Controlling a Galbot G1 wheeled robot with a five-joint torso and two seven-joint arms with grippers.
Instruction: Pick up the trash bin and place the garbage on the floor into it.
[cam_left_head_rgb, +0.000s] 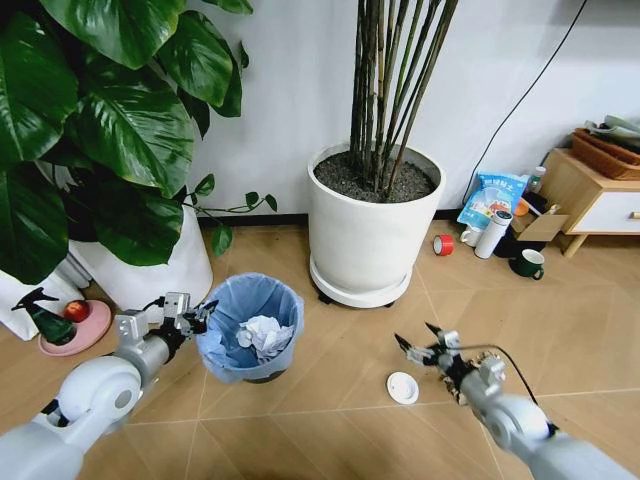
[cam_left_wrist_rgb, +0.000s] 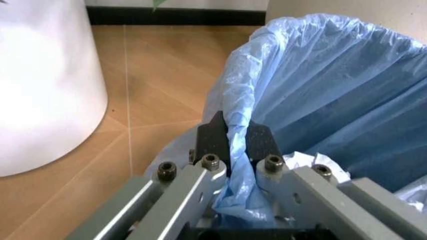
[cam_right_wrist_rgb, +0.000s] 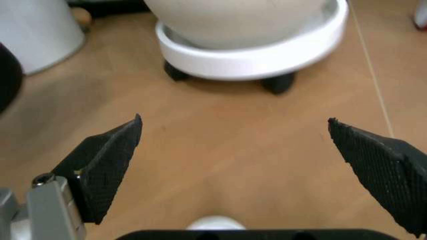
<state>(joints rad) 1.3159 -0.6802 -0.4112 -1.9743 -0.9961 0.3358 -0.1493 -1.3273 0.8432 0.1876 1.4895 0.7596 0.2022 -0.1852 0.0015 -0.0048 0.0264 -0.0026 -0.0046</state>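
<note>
Where wrist view crops it: white disc (cam_right_wrist_rgb: 215, 223).

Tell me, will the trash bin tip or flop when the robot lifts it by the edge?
Probably tilts: the left pincer grips the trash bin at one rim spot only. Likely light, holding just paper balls. The thin bag liner could slip.

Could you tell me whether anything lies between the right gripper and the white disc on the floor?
Nothing visible does. The right gripper, wide open, hangs over bare floor just beyond the white disc; the left gripper is clamped on the trash bin rim.
</note>
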